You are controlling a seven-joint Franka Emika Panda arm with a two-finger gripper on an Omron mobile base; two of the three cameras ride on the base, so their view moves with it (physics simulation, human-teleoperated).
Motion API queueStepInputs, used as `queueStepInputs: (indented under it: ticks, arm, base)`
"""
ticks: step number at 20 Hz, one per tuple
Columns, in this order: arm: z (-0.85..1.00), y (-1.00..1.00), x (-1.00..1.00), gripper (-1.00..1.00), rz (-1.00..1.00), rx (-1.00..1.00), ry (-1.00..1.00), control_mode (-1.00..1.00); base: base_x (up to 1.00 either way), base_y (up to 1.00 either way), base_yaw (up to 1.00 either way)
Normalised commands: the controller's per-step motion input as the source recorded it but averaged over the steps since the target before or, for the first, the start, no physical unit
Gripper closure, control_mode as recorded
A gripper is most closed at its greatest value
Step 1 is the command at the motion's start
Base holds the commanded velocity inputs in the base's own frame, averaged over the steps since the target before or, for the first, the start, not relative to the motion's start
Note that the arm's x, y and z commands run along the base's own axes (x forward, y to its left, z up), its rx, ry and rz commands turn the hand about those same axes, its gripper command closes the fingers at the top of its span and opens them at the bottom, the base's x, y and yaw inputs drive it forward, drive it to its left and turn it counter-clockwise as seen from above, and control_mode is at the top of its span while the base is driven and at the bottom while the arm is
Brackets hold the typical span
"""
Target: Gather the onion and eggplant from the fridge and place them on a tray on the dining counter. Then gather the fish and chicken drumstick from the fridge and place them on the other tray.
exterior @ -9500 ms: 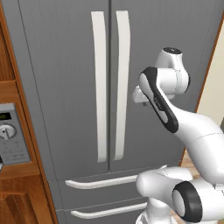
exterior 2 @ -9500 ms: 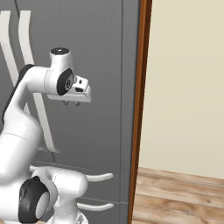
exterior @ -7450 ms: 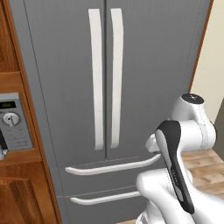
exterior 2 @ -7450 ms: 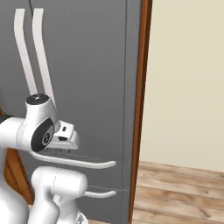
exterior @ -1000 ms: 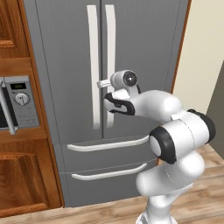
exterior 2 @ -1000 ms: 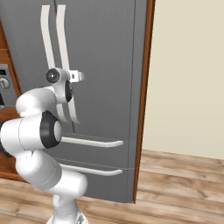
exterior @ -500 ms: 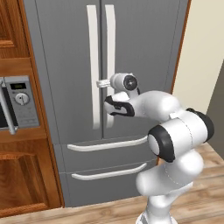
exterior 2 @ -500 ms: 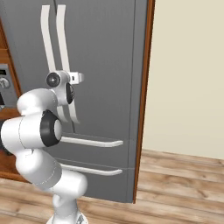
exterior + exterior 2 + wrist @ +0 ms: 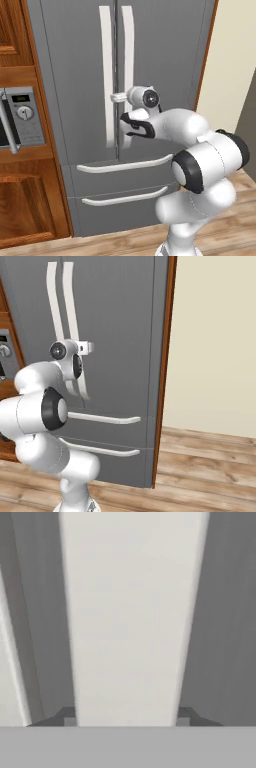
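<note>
- Handle (image 9: 130, 617) of the right fridge door is seen dead ahead of the gripper (image 9: 125, 721), running as a broad pale bar between the two dark finger tips, one tip on each flank; the jaws are closed in on it, so the handle is judged to be gripped.
- Such a hold across the bar, at about its middle height, is judged to serve as a purchase for swinging the door outward, the right door being barely ajar, the left one shut, and the food hidden away behind them.
- Onion, eggplant, fish and chicken drumstick are taken to lie inside the fridge (image 9: 170, 60), beyond the gripper and hidden by the doors; their shelves cannot be told.
- The twin left-door handle (image 9: 105, 75) stands just beside the gripped one, on the far side of the central seam (image 9: 116, 50), and is left untouched.
- Below the gripper, two curved drawer pulls (image 9: 102, 418) run across the lower fridge front, one above the other.
- From the left base view the gripper (image 9: 117, 97) is seen pressed to the handle, with the arm (image 9: 175, 125) bent back toward the base.
- Further off beyond the left-door handle, a microwave panel (image 9: 22, 115) is set in wooden cabinetry (image 9: 20, 210).
- On the opposite side, a plain cream wall (image 9: 215, 341) and wooden floor (image 9: 210, 466) are seen; room for the door's swing is judged to exist there.
</note>
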Motion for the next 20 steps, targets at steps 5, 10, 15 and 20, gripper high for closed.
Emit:
queueStepInputs:
  ticks: [5,10,15,20]
  arm:
    - [0.16,0.00,-0.93,1.00,-0.08,0.01,0.05,-1.00]
    - [0.02,-0.26,-1.00,1.00,-0.02,0.08,0.18,-1.00]
    - [0.01,-0.46,-0.99,1.00,0.03,0.15,0.22,-1.00]
    - [0.00,-0.65,-1.00,1.00,0.01,0.13,0.14,-1.00]
  base:
    - [0.00,0.00,0.00]
    - [0.00,0.00,0.00]
    - [0.00,0.00,0.00]
    - [0.00,0.00,0.00]
